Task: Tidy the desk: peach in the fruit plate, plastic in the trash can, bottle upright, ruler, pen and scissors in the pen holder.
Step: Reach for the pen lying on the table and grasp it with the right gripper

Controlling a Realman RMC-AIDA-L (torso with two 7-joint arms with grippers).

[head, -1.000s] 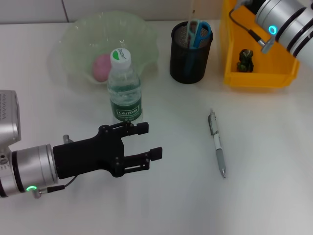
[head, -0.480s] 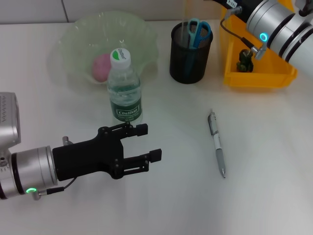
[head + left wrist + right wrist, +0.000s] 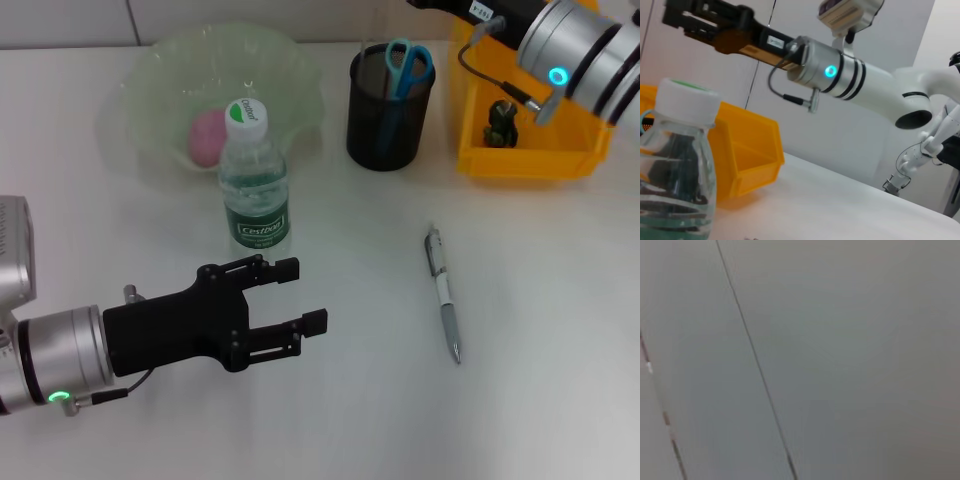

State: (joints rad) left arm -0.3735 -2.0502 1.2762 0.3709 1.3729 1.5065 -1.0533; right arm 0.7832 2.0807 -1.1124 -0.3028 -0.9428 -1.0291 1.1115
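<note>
Nearest the robot, at about seven o'clock on the desk (image 3: 560, 330), the left gripper (image 3: 300, 295) hovers with its fingers spread apart, nothing between them. Just beyond its fingertips, toward twelve from the gripper, the bottle (image 3: 256, 180) stands upright, cap on, so that step looks done. Out at four o'clock of the bottle lies the pen (image 3: 444, 294), flat on the bare desk, well apart from everything — that's the item not yet put away.

Farther back, at eleven o'clock, the fruit plate (image 3: 150, 90) holds the peach (image 3: 208, 136). At one o'clock the black pen holder (image 3: 388, 120) has the scissors (image 3: 405, 66) handles-up inside; a thin strip that may be the ruler rises beside them. Behind it at two o'clock sits the yellow bin (image 3: 530, 150) with a small dark lump inside.

The right gripper (image 3: 700, 22) is high above the far edge; whether its jaws are spread I cannot tell. Judging by this, the pen is next: come down over its middle, pinch, carry to the holder.
</note>
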